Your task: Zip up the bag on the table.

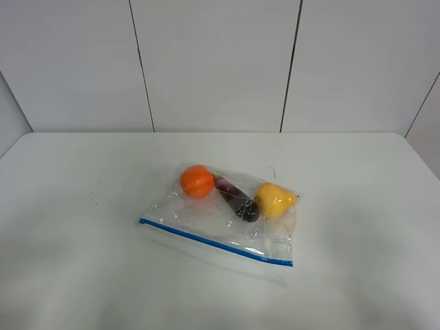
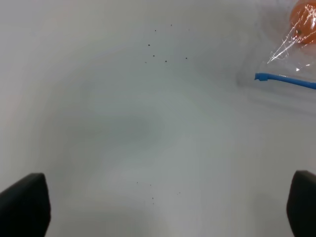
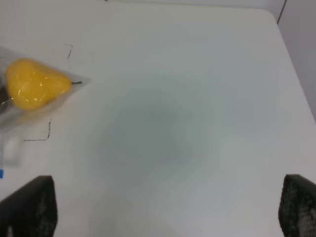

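The clear crinkly bag (image 1: 206,216) lies flat in the middle of the white table (image 1: 75,240). Its blue zipper strip (image 1: 213,240) runs along the near edge. An orange ball (image 1: 197,181), a dark purple item (image 1: 237,199) and a yellow pear (image 1: 275,200) show through it. Neither gripper shows in the exterior high view. My left gripper (image 2: 165,202) is open and empty over bare table, apart from the zipper's left end (image 2: 284,80). My right gripper (image 3: 163,207) is open and empty, to the side of the pear (image 3: 34,84).
A grey panelled wall (image 1: 213,62) stands behind the table. The table's rounded far right corner (image 3: 274,17) shows in the right wrist view. Small dark specks (image 2: 158,49) mark the tabletop left of the bag.
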`<state>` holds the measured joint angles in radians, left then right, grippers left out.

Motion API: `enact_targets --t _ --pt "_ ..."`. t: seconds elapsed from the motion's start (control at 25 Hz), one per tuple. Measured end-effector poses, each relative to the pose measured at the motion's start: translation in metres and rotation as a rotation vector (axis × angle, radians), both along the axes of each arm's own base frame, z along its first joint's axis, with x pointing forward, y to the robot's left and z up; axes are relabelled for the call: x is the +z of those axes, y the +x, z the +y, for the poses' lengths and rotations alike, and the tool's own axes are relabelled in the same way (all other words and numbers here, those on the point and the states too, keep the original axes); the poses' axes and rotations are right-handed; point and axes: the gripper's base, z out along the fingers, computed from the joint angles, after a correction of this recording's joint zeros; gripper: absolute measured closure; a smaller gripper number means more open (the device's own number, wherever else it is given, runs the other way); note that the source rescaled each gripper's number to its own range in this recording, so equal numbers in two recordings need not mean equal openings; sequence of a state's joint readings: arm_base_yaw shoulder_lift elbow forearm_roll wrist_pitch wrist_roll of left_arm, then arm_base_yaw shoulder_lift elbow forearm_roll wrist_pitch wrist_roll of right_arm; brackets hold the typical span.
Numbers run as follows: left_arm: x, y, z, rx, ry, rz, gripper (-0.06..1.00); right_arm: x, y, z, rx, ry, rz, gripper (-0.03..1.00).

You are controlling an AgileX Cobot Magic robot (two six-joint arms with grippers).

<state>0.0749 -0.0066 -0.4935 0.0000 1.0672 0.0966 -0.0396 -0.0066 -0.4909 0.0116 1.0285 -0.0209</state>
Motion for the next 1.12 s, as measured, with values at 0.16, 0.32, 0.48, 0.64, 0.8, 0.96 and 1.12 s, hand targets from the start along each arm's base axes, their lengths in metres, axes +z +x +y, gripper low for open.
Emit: enact_targets --t 0.16,0.32,0.48,0.64,0.8,0.96,1.12 --pt "0.0000 0.0000 0.0000 0.000 0.000 0.000 -0.06 0.0000 0.0000 0.0000 -0.003 0.006 0.000 -0.03" --pt "0.0000 0.0000 0.0000 0.000 0.000 0.000 -0.06 0.0000 0.0000 -0.0001 -0.004 0.006 0.000 -0.03" --pt "0.0000 0.0000 0.0000 0.000 0.000 0.000 -0.06 0.0000 0.0000 -0.0001 -0.004 0.006 0.000 -0.03" --pt "0.0000 0.0000 0.0000 0.000 0.000 0.000 -0.06 0.0000 0.0000 -0.0001 -0.004 0.007 0.000 -0.03" --pt "0.0000 0.0000 0.0000 0.000 0.000 0.000 -0.06 0.0000 0.0000 -0.0001 -0.004 0.007 0.000 -0.03" --pt "0.0000 0.0000 0.0000 0.000 0.000 0.000 -0.06 0.0000 0.0000 -0.0001 -0.004 0.007 0.000 -0.03" --pt "0.0000 0.0000 0.0000 0.000 0.000 0.000 -0.06 0.0000 0.0000 -0.0001 -0.004 0.007 0.000 -0.03"
